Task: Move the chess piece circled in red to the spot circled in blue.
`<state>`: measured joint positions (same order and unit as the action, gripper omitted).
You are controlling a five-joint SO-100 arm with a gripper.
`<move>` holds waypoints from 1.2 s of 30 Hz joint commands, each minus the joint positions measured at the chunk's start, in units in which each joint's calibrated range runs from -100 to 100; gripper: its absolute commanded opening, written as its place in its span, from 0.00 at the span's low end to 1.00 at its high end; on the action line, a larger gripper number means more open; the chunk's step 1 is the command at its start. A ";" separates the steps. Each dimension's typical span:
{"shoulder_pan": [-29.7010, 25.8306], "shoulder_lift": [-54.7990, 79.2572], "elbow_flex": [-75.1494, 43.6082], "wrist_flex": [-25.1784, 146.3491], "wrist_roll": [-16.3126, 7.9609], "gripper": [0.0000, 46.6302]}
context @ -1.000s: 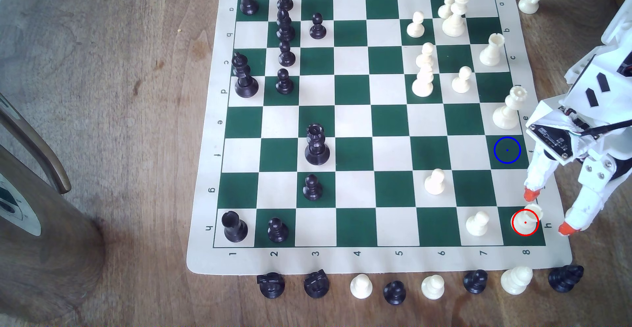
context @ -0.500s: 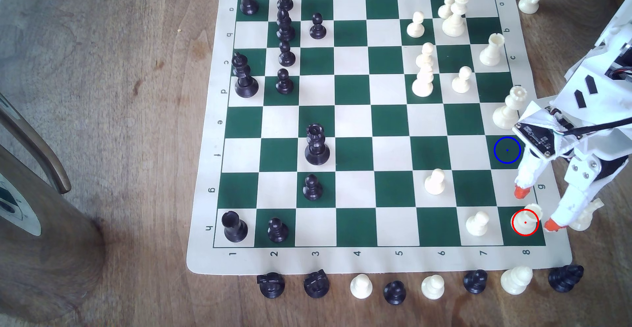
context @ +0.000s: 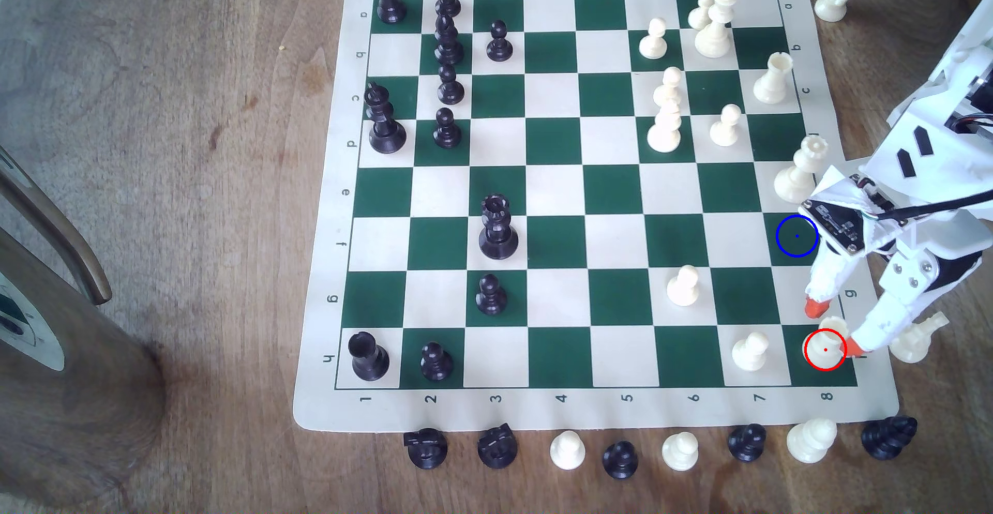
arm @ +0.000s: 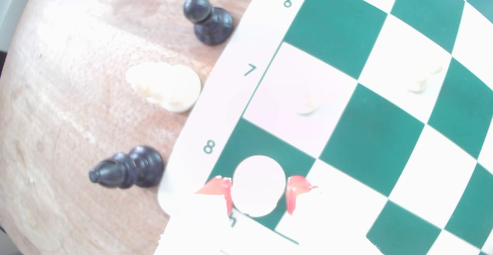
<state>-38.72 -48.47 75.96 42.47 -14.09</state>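
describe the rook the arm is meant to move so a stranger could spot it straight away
Start at the green-and-cream chess mat and go to its corner at the exterior view's lower right. On that green corner square stands the short cream rook, ringed in red, between the tool's orange tips. The pawn beside it is round-headed; this has a flat turret top.

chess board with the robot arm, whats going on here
A white robot arm is reaching over the corner of a chess board to pick up the cream rook circled in red. Its gripper is open, with one orange fingertip on each side of the rook; the wrist view shows them bracketing the rook's round top, not yet closed. The rook stands on its corner square. The blue-ringed green square where it should go, two squares away along the same edge, is empty.
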 commanded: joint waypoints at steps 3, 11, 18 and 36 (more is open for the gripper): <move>-1.53 -0.09 -0.89 -1.19 -0.20 0.05; -1.21 -3.40 -2.61 0.36 -0.73 0.00; 5.12 -12.14 -9.78 9.86 -0.05 0.00; 16.54 -31.75 -3.88 29.85 4.20 0.00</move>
<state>-23.82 -76.62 69.63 72.11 -10.67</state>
